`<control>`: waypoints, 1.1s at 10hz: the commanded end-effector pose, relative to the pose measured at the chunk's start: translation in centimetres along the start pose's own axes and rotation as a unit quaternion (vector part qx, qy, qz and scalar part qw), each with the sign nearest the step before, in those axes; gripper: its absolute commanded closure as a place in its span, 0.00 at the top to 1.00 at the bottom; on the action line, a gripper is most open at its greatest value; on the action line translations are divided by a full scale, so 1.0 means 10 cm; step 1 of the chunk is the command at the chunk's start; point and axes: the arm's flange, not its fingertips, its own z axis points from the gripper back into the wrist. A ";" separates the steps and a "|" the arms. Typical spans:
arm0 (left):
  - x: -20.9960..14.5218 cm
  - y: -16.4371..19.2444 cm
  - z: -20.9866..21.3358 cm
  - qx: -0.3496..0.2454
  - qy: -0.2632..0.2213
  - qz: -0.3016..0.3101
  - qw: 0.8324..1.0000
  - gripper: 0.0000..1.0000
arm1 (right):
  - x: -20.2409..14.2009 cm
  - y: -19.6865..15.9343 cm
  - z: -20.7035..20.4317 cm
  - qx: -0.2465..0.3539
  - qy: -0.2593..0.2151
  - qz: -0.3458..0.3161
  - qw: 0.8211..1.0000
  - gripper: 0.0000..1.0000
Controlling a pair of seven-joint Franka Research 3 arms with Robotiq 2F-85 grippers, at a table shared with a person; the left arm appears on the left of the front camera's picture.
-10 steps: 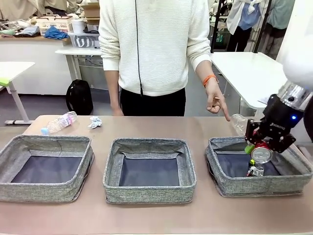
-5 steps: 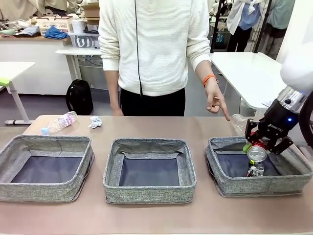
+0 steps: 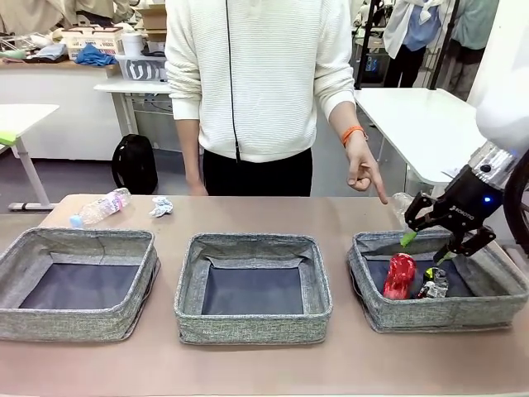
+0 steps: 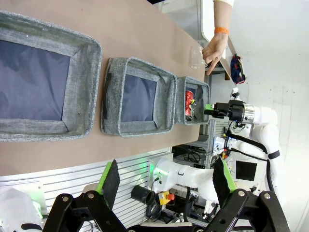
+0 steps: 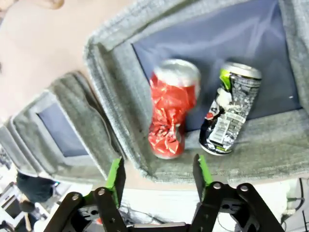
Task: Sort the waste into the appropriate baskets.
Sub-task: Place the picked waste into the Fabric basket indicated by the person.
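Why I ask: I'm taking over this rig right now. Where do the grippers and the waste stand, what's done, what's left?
The left gripper is open, holds nothing, and is well away from the baskets.
The right gripper is open, holds nothing, and is above the right basket.
Done: the red can and the silver-black can lie side by side in the right basket.
Left: one bottle and the paper wad on the table behind the left basket; a second bottle behind the right basket, by the person's hand, which points down.
Nothing yet in the left basket or the middle basket.
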 end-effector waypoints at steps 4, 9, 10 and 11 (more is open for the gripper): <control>0.01 0.00 0.00 -0.009 0.000 -0.009 1.000 1.00 | -0.06 0.00 -0.05 0.021 -0.013 -0.006 1.000 1.00; 0.01 0.00 0.00 -0.009 0.000 -0.009 1.000 1.00 | -0.11 0.51 0.97 0.378 0.124 -0.007 0.917 1.00; 0.01 0.00 0.00 -0.009 0.000 -0.009 1.000 1.00 | -0.06 0.53 1.05 0.401 0.169 0.002 0.900 1.00; 0.01 0.00 0.00 -0.009 0.000 -0.009 1.000 1.00 | 0.01 0.47 0.98 0.410 0.217 -0.011 0.886 1.00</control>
